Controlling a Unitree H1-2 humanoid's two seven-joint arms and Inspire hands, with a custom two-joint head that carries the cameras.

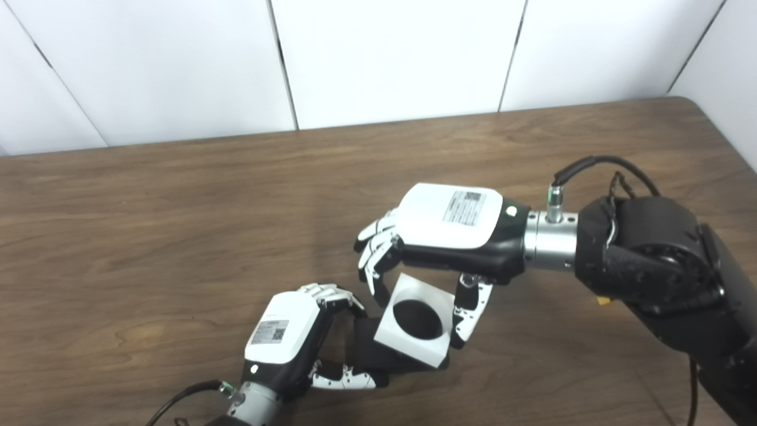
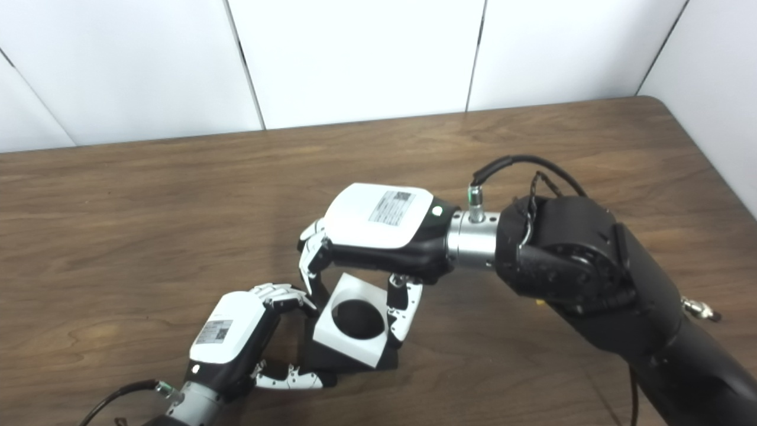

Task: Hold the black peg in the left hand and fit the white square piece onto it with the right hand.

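A: How far along are we looking?

B: Well along, we are judging. Our left hand point(image 1: 290, 340) is closing round the black peg point(image 1: 378, 355), low over the table point(image 1: 177, 236), and our right hand point(image 1: 440, 234) is pinching the white square piece point(image 1: 414, 322) between fingers and thumb, right on the peg's end.

A: Seated?

B: We are not seeing that clearly. The piece is sitting tilted and black is filling its round hole; pushing it fully home probably remains.

A: Its look?

B: A white block, square-faced, one wide round bore.
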